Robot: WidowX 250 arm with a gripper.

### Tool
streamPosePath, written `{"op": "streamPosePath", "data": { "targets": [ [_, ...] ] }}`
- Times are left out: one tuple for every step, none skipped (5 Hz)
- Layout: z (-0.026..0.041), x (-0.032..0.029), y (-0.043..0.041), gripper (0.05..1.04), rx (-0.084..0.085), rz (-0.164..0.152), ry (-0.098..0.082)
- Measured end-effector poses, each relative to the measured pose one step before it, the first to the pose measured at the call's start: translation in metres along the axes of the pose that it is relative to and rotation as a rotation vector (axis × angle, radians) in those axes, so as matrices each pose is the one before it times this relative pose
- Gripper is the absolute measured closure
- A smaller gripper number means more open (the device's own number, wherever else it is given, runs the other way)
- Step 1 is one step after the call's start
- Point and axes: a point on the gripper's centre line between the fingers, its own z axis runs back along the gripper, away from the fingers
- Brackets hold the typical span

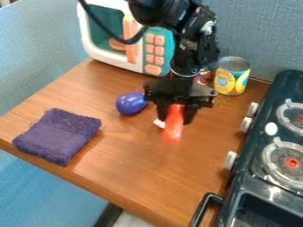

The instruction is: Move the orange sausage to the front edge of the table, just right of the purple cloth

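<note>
Gripper (176, 119) pinches an orange-red object (173, 129) near the purple toy (130, 103). Upright can (231, 82): contents indiscernible. Toy microwave (106, 24): round orange part (118, 43) behind door.

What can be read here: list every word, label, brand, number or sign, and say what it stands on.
No text can be read with certainty.
Yellow-and-blue label on the can: printed, but too small to read.
Red item beside the can: partly hidden, nothing legible.
Orange buttons on the toy microwave: no legible number or sign.
Stove knobs: no legible marks.
</note>
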Motion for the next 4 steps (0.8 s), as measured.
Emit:
{"op": "streamPosePath", "data": {
  "targets": [
    [-0.00645,-0.0213,0.00569,0.518,-0.0564,0.1168,0.0715],
    [-0.00067,-0.00869,0.01798,0.518,-0.0067,0.1214,0.0555],
    [-0.00742,-0.01234,0.01286,0.518,0.0191,0.0579,0.0507],
    [-0.00598,-0.00222,0.00836,0.518,0.0085,0.1256,0.0137]
  ]
}}
